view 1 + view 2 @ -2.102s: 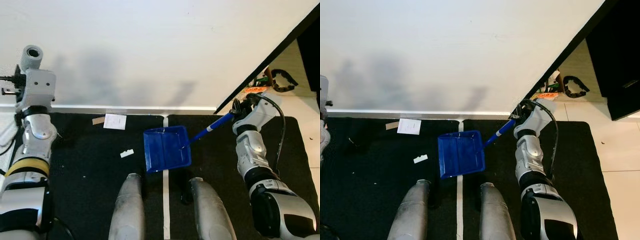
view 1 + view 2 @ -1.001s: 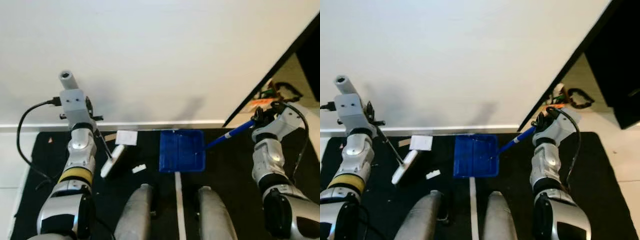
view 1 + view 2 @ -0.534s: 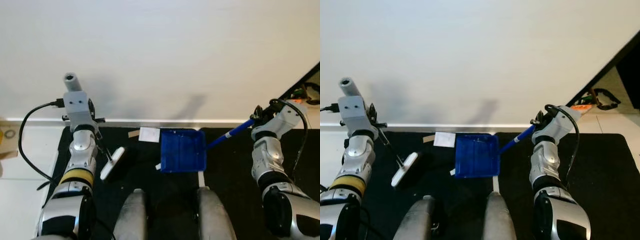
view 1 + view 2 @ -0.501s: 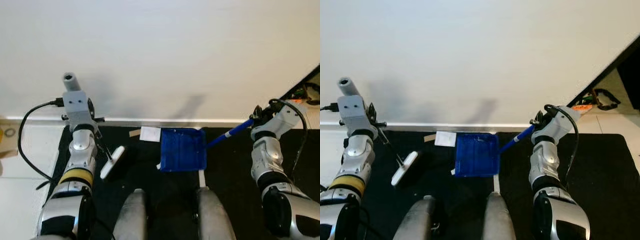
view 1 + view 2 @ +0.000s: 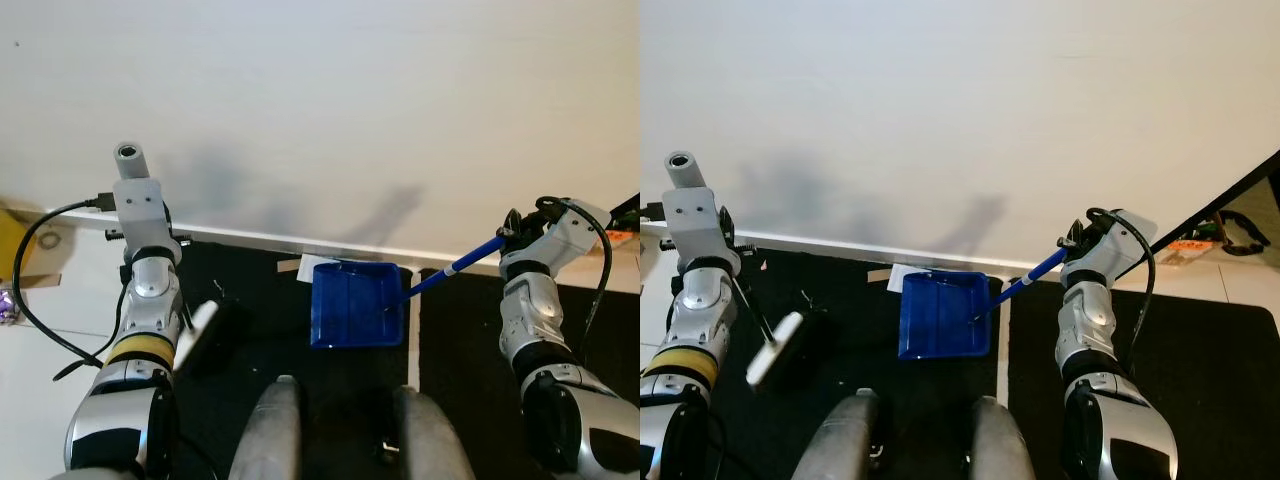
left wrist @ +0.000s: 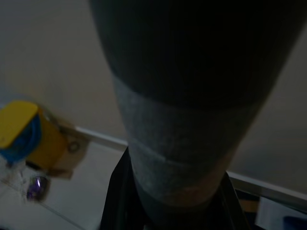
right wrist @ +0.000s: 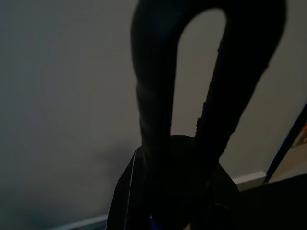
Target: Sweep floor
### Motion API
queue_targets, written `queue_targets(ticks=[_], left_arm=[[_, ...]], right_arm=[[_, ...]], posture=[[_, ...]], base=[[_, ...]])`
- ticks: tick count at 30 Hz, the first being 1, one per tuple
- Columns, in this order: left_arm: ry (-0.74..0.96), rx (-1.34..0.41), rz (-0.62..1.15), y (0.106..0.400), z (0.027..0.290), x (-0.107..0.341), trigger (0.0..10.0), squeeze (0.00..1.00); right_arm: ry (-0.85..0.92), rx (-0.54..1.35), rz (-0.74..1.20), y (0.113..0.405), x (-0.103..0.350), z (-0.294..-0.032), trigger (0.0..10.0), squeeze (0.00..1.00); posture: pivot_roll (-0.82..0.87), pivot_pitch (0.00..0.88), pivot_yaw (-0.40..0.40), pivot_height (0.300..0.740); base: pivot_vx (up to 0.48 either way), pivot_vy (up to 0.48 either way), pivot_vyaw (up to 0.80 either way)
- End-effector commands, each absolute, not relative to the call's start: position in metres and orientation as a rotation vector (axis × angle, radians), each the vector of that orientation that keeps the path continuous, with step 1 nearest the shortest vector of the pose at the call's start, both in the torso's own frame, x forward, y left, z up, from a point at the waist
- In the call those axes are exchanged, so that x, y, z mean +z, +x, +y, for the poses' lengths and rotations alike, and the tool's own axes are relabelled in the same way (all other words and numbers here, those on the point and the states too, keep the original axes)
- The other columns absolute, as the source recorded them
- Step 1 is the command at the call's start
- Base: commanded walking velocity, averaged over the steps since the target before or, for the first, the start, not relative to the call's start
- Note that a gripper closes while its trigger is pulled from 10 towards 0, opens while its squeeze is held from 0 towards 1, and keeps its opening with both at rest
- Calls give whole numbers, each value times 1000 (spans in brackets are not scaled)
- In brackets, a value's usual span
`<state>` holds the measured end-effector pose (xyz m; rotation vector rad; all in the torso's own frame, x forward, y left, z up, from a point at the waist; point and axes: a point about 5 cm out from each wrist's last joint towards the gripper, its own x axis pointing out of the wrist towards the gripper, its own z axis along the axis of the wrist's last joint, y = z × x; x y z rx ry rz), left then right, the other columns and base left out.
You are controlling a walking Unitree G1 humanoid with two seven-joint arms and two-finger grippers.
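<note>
A blue dustpan [image 5: 358, 302] lies flat on the black mat [image 5: 250, 300] just before the wall's skirting. Its blue handle [image 5: 455, 268] runs up to my right gripper [image 5: 508, 236], which is shut on it. My left gripper [image 5: 168, 243] is shut on the thin black handle of a brush. The brush's white head [image 5: 203, 326] hangs low over the mat, left of the dustpan and apart from it. A white paper scrap [image 5: 298, 268] lies at the dustpan's far left corner, and a tan scrap [image 5: 287, 263] lies beside it.
A white wall [image 5: 320, 100] with skirting stands straight ahead. Pale tiles [image 5: 60, 300] and a yellow object [image 5: 8, 238] are off the mat's left edge. A white seam [image 5: 413, 352] crosses the mat. My legs [image 5: 270, 430] are below. Clutter [image 5: 1185, 245] sits at the right.
The whole picture has shifted, so the camera has moved. The small white scrap by the dustpan's near left edge is out of sight; the paper now sits at the pan's far corner.
</note>
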<state>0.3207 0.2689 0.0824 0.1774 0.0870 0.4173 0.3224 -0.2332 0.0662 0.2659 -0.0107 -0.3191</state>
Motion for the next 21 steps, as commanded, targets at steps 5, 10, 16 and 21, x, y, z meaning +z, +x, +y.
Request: queue_targets(ticks=[5,10,16,21], left_arm=[[184,415,131,320,265,75,10000,0],[135,389,134,319,264,74,10000,0],[82,332,117,320,260,75,10000,0],[72,332,116,320,260,75,10000,0]], right_arm=[[241,-326,-19,324,72,-242,10000,0],[234,-321,5,324,69,-239,10000,0],[223,-377,67,318,59,-245,10000,0],[228,-406,117,316,54,-249,10000,0]], posture=[[58,128,-17,740],[57,128,-22,740],[54,124,-20,740],[52,120,-18,740]], base=[[0,0,0],[0,0,0],[462,0,0],[480,0,0]])
